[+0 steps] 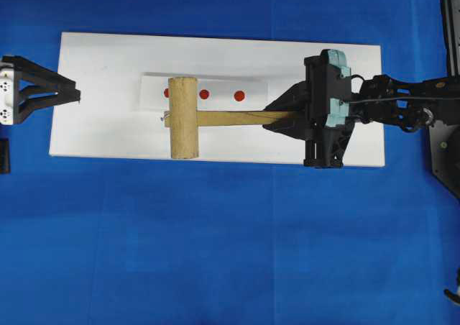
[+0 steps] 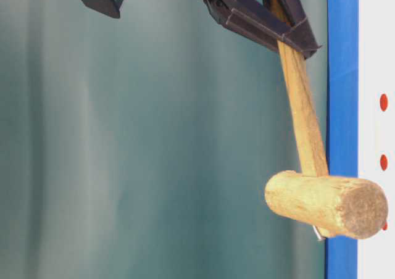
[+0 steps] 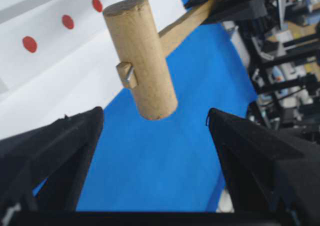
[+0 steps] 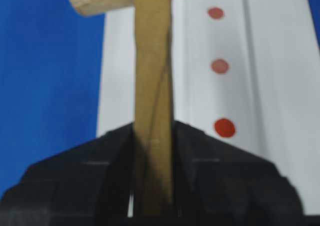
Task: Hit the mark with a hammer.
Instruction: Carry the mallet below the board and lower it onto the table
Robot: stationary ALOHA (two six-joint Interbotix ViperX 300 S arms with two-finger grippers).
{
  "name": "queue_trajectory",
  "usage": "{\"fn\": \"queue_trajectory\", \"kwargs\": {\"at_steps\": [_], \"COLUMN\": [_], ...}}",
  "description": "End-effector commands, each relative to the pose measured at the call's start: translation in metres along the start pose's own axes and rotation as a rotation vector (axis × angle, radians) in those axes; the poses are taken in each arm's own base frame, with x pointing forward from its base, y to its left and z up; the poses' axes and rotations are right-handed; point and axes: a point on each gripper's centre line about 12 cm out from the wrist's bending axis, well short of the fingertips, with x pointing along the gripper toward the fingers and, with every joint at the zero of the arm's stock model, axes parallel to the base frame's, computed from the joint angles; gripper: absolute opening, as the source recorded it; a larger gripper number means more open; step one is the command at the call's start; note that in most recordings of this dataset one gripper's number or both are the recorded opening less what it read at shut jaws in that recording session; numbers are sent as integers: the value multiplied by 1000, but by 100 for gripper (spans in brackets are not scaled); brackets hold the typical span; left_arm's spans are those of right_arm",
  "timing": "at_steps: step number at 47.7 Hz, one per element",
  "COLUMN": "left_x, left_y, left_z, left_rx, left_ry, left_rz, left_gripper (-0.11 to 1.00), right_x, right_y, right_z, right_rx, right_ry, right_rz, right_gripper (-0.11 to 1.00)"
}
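One wooden hammer (image 1: pixel 184 118) is in the scene, made of one thick cylindrical head and one flat handle (image 1: pixel 237 118). Three red dots (image 1: pixel 204 94) run in a row on one white strip (image 1: pixel 251 88), the one toward 9 o'clock partly hidden by the hammer head. One white board (image 1: pixel 108 124) lies beneath the strip, on one blue cloth (image 1: pixel 215 253). Two black grippers appear: the left gripper (image 1: pixel 72 95) at 9 o'clock and the right gripper (image 1: pixel 277 116) at 3 o'clock.
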Motion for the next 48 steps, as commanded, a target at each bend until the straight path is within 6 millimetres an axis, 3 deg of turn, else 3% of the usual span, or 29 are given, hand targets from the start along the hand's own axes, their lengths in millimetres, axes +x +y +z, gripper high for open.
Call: {"fn": "queue_trajectory", "kwargs": {"at_steps": [1, 8, 16, 36, 48], "left_x": [0, 1, 2, 2, 3], "left_y": [-4, -1, 1, 2, 3], "left_z": [3, 3, 5, 4, 3], "left_rx": [13, 50, 209, 804, 931], "left_ry": [-7, -10, -14, -8, -2], "left_rz": [-8, 5, 17, 23, 26], "left_gripper": [82, 82, 81, 81, 81], "right_x": [-5, -4, -1, 21, 35], "right_y": [1, 3, 21, 101, 133], "right_z": [15, 17, 16, 1, -9], "right_rx": [7, 27, 64, 148, 159], "right_ry": [-55, -57, -50, -36, -43], "right_rz": [-1, 3, 41, 125, 121], "right_gripper": [8, 8, 8, 8, 8]}}
